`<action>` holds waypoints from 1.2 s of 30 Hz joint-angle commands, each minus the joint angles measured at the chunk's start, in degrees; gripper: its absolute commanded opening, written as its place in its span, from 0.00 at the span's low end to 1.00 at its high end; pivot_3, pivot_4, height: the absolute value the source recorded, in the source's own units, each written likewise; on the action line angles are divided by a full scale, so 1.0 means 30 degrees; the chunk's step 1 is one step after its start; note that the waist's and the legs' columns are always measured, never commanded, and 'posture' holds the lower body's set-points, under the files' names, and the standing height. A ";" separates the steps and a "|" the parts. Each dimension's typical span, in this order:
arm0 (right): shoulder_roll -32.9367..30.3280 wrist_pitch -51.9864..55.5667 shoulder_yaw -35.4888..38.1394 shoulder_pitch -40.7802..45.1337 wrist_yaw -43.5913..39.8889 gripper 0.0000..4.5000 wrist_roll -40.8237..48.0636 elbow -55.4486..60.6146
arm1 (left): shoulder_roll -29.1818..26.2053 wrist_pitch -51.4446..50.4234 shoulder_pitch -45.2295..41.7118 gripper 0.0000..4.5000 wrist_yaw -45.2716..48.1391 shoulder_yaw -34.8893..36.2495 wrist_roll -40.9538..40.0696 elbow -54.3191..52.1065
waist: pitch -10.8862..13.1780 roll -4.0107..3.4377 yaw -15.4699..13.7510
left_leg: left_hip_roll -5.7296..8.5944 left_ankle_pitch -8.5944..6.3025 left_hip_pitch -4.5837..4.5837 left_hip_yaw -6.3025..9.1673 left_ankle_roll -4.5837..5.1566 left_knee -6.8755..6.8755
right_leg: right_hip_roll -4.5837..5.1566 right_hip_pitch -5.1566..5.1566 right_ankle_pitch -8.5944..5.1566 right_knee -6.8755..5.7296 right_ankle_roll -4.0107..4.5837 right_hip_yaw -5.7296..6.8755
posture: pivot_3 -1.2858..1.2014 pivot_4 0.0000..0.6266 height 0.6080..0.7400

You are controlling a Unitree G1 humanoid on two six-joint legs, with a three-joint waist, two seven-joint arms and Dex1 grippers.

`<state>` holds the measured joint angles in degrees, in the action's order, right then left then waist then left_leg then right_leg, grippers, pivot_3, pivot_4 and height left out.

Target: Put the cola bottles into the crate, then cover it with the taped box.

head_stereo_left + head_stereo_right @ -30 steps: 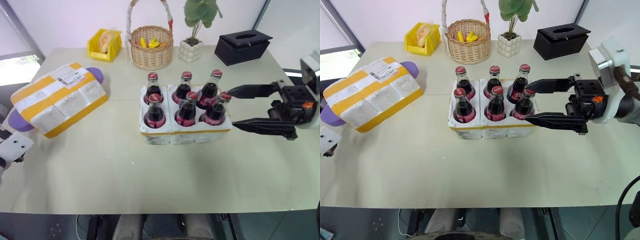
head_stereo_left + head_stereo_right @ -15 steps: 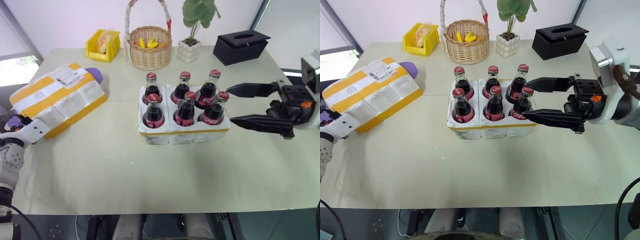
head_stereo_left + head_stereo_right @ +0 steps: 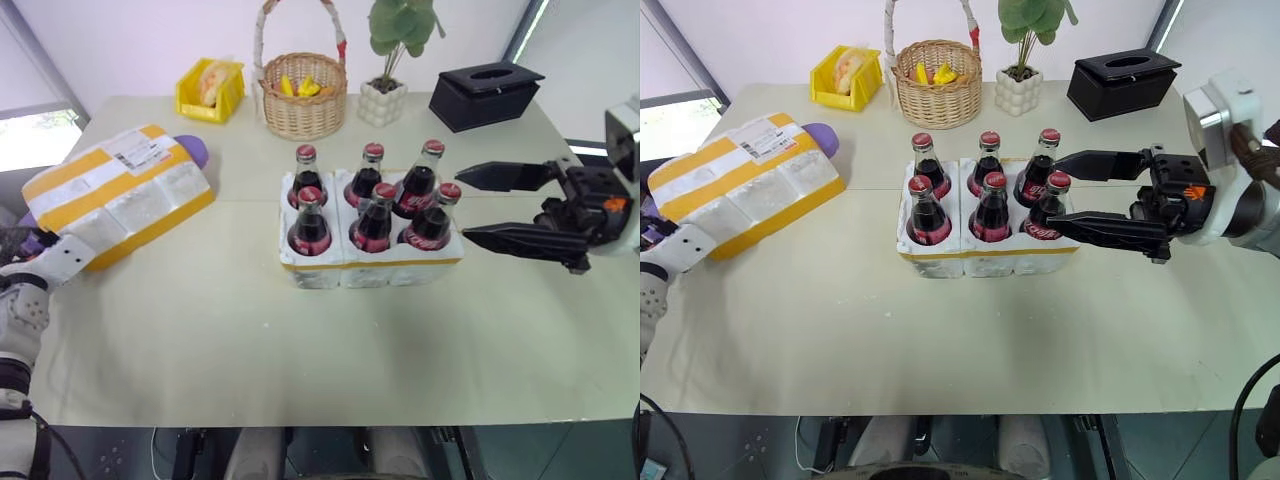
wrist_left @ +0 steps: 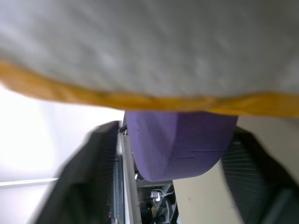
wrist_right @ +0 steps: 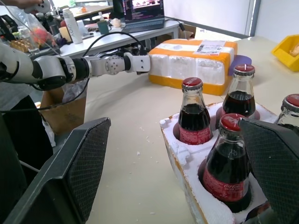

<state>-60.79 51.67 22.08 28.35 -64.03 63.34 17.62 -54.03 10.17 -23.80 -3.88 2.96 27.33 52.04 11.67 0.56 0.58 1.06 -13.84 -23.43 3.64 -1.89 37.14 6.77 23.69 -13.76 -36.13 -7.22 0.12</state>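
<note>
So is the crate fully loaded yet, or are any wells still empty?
Full. The crate holds six cola bottles, three in each of two rows, all upright with red caps on; no well shows empty.

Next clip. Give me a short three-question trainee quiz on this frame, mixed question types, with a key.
1. How many cola bottles stand in the crate?
2. True or false: the taped box already covers the crate.
3. What lies between the left end effector's fingers? A) a bottle cap B) the box's purple end C) the basket's handle

Key
1. Six.
2. False; it lies on the table, apart from the crate.
3. B. The right end effector stands open beside the bottles.
</note>
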 commanded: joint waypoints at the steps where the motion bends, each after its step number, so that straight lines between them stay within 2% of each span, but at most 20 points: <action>1: -0.0006 -0.0437 0.0641 0.0061 -0.0096 1.00 0.0084 0.0052 | -0.0634 0.0324 -0.0523 0.26 -0.0295 -0.0094 -0.0282 0.0510 | 0.0000 0.0001 0.0002 | 0.0000 0.0000 0.0000 -0.0001 0.0000 -0.0001 | 0.0000 0.0000 0.0000 0.0001 0.0000 0.0000 | 0.52 0.24 0.98; 2: 0.0016 -0.0469 0.0658 0.0007 -0.0096 1.00 0.0070 0.0049 | -0.0694 0.0379 -0.0617 0.15 -0.0301 -0.0142 -0.0289 0.0640 | 0.0000 0.0001 0.0004 | 0.0000 0.0000 0.0000 0.0000 0.0001 -0.0001 | 0.0000 0.0000 0.0000 0.0000 -0.0001 0.0000 | 0.52 0.24 0.98; 3: 0.0038 -0.0507 0.0667 -0.0058 -0.0098 1.00 0.0053 0.0053 | -0.0751 0.0416 -0.0697 0.09 -0.0309 -0.0189 -0.0296 0.0742 | 0.0000 0.0001 0.0008 | 0.0000 0.0000 0.0000 0.0000 0.0000 -0.0001 | 0.0000 0.0001 0.0000 -0.0001 -0.0001 0.0000 | 0.52 0.24 0.98; 4: 0.0073 -0.0569 0.0674 -0.0163 -0.0109 1.00 0.0019 0.0086 | -0.0815 0.0429 -0.0780 0.08 -0.0291 -0.0228 -0.0308 0.0827 | 0.0000 0.0001 0.0016 | 0.0000 0.0000 0.0000 0.0000 0.0000 -0.0001 | 0.0000 0.0000 0.0000 -0.0001 -0.0001 0.0000 | 0.52 0.24 0.98; 12: 0.0117 -0.0955 0.0683 -0.0785 -0.0297 1.00 -0.0307 0.0014 | -0.1616 0.0422 -0.1443 0.08 0.0346 -0.0107 -0.0866 0.0402 | -0.0003 0.0016 0.0013 | 0.0000 0.0002 0.0002 0.0001 -0.0001 0.0004 | -0.0001 0.0000 0.0003 -0.0008 -0.0005 0.0001 | 0.52 0.24 0.98; 21: -0.0276 -0.1788 0.0913 -0.2254 -0.1220 1.00 -0.1924 -0.0873 | -0.3024 0.0611 -0.3849 0.08 0.2234 0.0181 -0.1826 -0.2239 | -0.0006 0.0032 -0.0041 | 0.0002 0.0003 -0.0001 -0.0002 -0.0004 0.0007 | 0.0000 -0.0008 0.0004 0.0000 -0.0007 0.0001 | 0.52 0.24 0.98; 28: -0.0191 -0.3416 0.0961 -0.4205 -0.1410 1.00 -0.4383 -0.1622 | -0.2186 0.0906 -0.6414 0.08 0.5976 -0.0140 -0.3642 -0.7697 | -0.0005 0.0042 -0.0014 | 0.0008 0.0007 -0.0005 -0.0007 -0.0010 0.0011 | 0.0000 -0.0013 0.0005 0.0001 -0.0012 0.0000 | 0.52 0.24 0.98; 36: 0.0058 -0.3363 0.2164 -0.5457 -0.0774 1.00 -0.4400 -0.1064 | -0.0116 -0.3894 -0.8140 0.08 1.0835 -0.1545 -0.3804 -1.5480 | -0.0004 0.0044 0.0109 | 0.0008 0.0013 -0.0002 -0.0007 -0.0009 0.0023 | -0.0009 -0.0022 0.0007 -0.0006 -0.0018 -0.0005 | 0.52 0.24 0.98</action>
<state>-60.34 42.02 25.38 12.04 -66.82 49.74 12.78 -53.87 1.49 -47.51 25.95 -1.67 16.04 11.07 11.66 0.69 0.91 1.09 -13.80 -23.43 3.61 -1.92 37.20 6.74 23.62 -13.74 -36.15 -7.28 0.08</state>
